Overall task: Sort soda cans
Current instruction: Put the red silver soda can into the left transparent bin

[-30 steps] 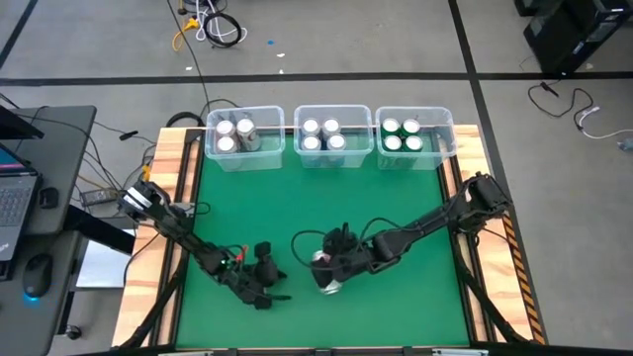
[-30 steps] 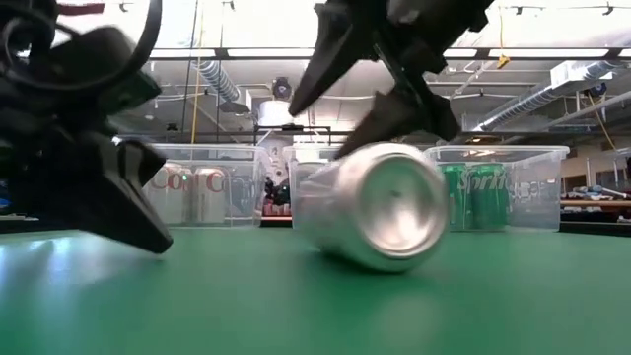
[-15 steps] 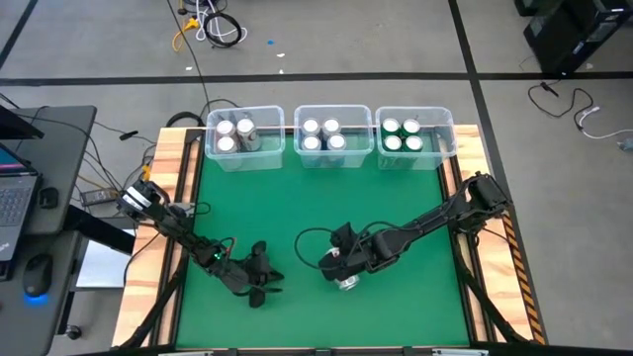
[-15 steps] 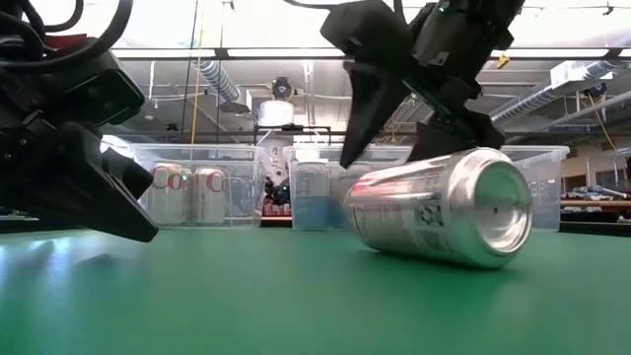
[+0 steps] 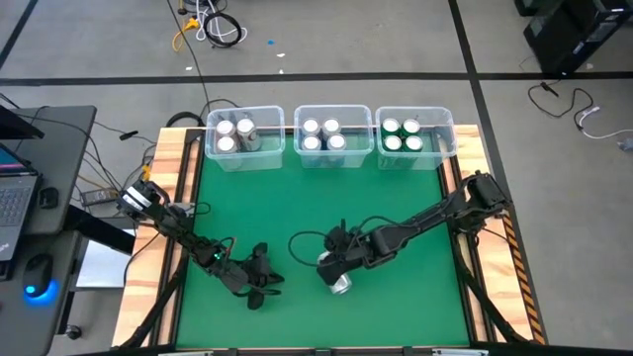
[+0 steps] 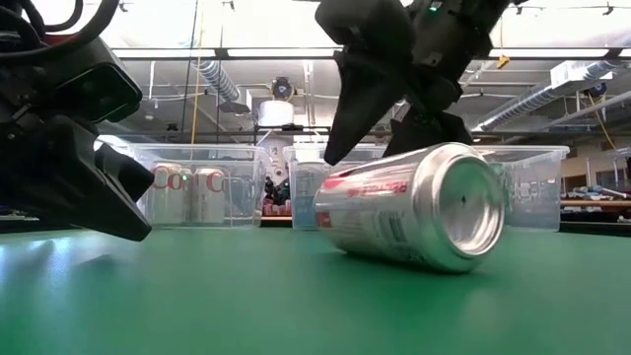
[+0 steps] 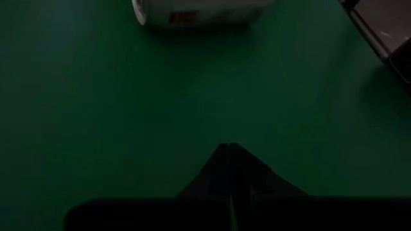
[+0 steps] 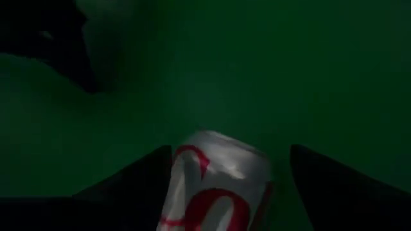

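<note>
A silver soda can (image 5: 339, 283) with red lettering lies on its side on the green mat, its shiny end (image 6: 461, 204) toward the near right. My right gripper (image 5: 334, 265) stands open over it, slanting down, one finger on each side of the can (image 8: 218, 183). My left gripper (image 5: 263, 286) is shut and low over the mat to the can's left, pointing at it; the can (image 7: 199, 11) lies well ahead of its fingertips (image 7: 228, 146). Other soda cans stand upright in three clear bins at the far edge. My right gripper straddles the lying can from above, its fingers on either side of the can's round wall. One finger (image 8: 144, 183) lies right against the wall (image 8: 183, 186); I cannot tell whether it touches. The other finger (image 8: 340, 186) stands apart. The can rests on the mat.
At the far edge, the left bin (image 5: 244, 117) holds three silver cans, the middle bin (image 5: 333, 112) several silver-topped cans, the right bin (image 5: 413, 114) several green ones. Bare green mat lies between the bins and both grippers. Wooden rails (image 5: 168, 198) edge the table.
The can has turned about on the mat: its shiny end faced the near edge and now points near right, showing its lettered side. My right gripper has stayed over it, shifting slightly. My left gripper has tipped and drawn back a little toward the table's left.
</note>
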Robot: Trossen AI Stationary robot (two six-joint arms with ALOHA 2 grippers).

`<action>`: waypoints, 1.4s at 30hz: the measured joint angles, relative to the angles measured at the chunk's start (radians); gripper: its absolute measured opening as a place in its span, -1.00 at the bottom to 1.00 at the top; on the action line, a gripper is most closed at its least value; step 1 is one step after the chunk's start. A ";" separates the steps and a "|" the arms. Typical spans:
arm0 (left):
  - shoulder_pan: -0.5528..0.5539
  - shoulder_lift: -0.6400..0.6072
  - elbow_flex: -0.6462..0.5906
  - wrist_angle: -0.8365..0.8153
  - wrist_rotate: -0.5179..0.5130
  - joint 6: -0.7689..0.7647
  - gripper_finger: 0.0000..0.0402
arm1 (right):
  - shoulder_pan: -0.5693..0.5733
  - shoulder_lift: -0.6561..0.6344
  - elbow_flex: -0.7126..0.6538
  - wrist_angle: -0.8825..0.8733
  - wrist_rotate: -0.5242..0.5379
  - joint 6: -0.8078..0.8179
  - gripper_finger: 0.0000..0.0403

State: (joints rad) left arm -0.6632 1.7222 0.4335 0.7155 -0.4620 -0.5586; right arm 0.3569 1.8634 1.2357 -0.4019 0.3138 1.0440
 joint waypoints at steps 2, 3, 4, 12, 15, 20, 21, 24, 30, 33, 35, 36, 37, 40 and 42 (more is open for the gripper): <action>0.000 0.000 0.000 0.001 0.002 0.000 -1.00 | -0.009 0.000 0.017 0.010 -0.047 -0.001 0.50; 0.000 0.000 0.000 0.003 0.002 0.000 -1.00 | -0.011 0.000 0.029 0.015 -0.054 -0.003 0.51; 0.000 0.000 0.000 0.004 0.002 0.000 -1.00 | -0.013 0.000 0.043 0.015 -0.054 -0.013 0.52; 0.000 0.000 0.000 0.026 0.003 0.001 -1.00 | 0.000 0.000 0.154 -0.064 -0.041 -0.042 0.51; 0.000 0.000 0.000 0.027 0.003 0.003 -1.00 | 0.012 0.000 0.156 -0.067 -0.025 0.017 0.49; 0.000 0.000 0.000 0.027 0.009 0.003 -1.00 | 0.039 0.000 0.157 -0.075 -0.004 0.088 0.44; 0.000 0.000 0.000 0.028 0.010 0.003 -1.00 | 0.046 0.000 0.157 -0.075 0.010 0.095 0.43; 0.000 0.000 0.000 0.056 0.025 0.003 -1.00 | 0.061 0.011 0.158 -0.073 0.033 0.106 0.38; 0.004 0.002 0.046 0.075 0.023 0.038 -1.00 | 0.054 0.115 0.158 -0.040 -0.039 0.114 0.30; 0.015 0.019 0.066 0.073 0.002 0.043 -1.00 | 0.047 0.148 0.173 -0.037 -0.044 0.132 0.30; 0.025 0.040 0.078 0.075 -0.003 0.030 -1.00 | 0.044 0.160 0.183 -0.035 -0.045 0.124 0.30; 0.030 0.053 0.082 0.074 -0.001 0.025 -1.00 | 0.041 0.160 0.186 -0.034 -0.046 0.114 0.30; 0.032 0.066 0.088 0.075 0.003 0.019 -1.00 | 0.041 0.160 0.186 -0.032 -0.049 0.106 0.30; 0.034 0.111 0.118 0.076 0.015 0.013 -1.00 | 0.040 0.160 0.185 -0.019 -0.052 0.067 0.32; 0.036 0.137 0.143 0.077 0.016 0.027 -1.00 | 0.040 0.160 0.184 -0.005 -0.056 0.031 0.33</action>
State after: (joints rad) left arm -0.6268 1.8596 0.5767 0.7929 -0.4458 -0.5317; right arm 0.3969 2.0232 1.4199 -0.4072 0.2575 1.0752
